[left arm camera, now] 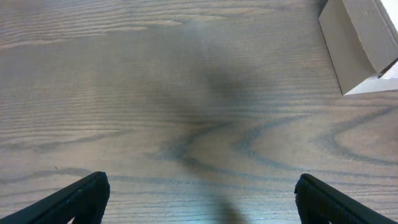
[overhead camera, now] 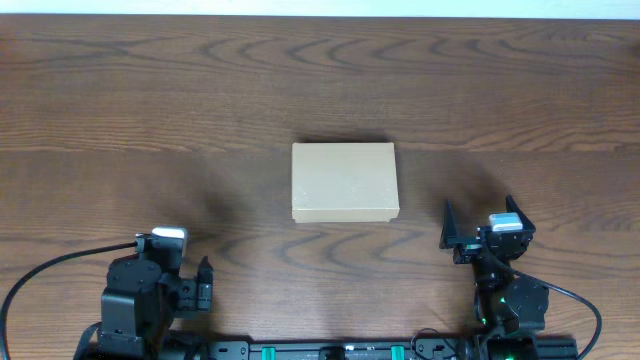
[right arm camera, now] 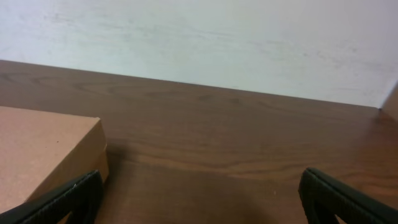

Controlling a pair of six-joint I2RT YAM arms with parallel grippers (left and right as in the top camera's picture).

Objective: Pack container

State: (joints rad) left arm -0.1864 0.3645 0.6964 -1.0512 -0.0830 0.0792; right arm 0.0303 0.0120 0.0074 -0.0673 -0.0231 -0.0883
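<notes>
The container is a small tan cardboard box lying flat with its lid closed in the middle of the wooden table. It shows at the top right of the left wrist view and at the lower left of the right wrist view. My left gripper is open and empty near the front left, well apart from the box; its fingers show in the left wrist view. My right gripper is open and empty just right of the box's front corner; its fingers show in the right wrist view.
The dark wooden table runs to a pale wall at the far edge. Black cables trail from both grippers out to the sides.
</notes>
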